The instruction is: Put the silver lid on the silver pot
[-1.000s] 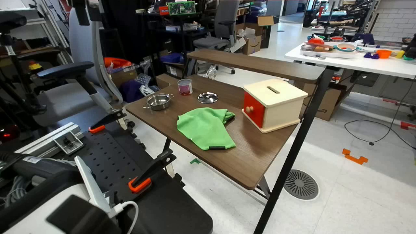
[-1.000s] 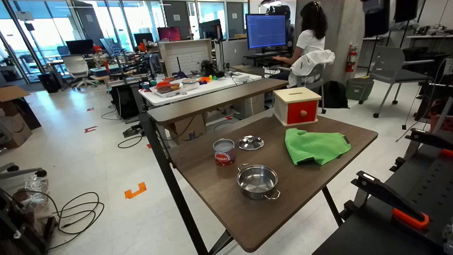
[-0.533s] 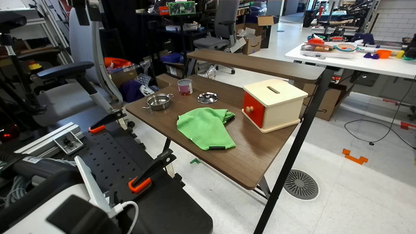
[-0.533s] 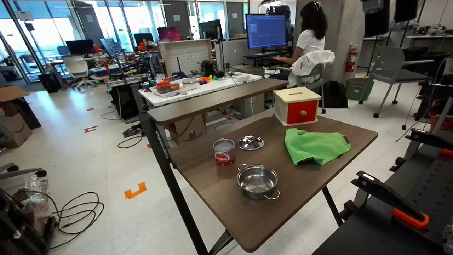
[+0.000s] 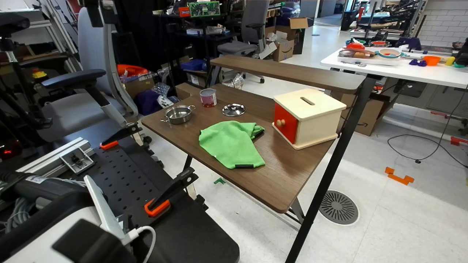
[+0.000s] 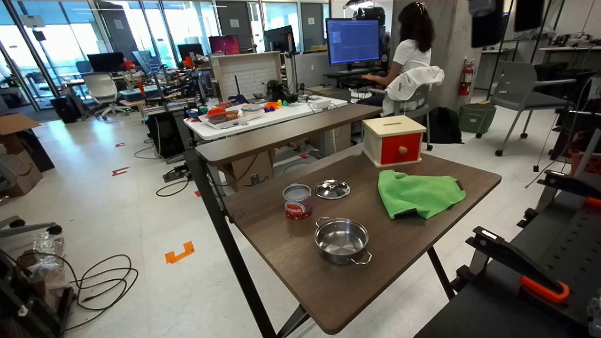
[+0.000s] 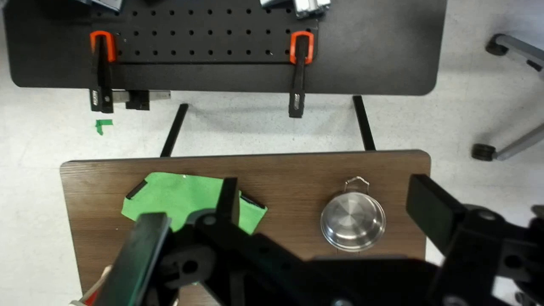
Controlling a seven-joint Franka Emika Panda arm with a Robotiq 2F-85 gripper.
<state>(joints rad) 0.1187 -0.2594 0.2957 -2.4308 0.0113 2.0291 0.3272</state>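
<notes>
a can [image 6: 297, 203] stands just beside the lid [image 6: 332, 189]; open tabletop [image 6: 350, 208] lies between lid and pot [image 6: 341, 241].

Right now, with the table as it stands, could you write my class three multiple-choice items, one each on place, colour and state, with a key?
1. Where is the silver lid?
A) Under the green cloth
B) On the tabletop, beside the can
C) On the floor

2. What colour is the front panel of the wooden box?
A) Red
B) Blue
C) White

3. In what state is the silver pot?
A) Upside down
B) Lying on its side
C) Upright and uncovered

Key
1: B, since both exterior views show it resting there.
2: A, since the panel looks red in both exterior views.
3: C, since the wrist view looks straight down onto its inside bottom.
</notes>
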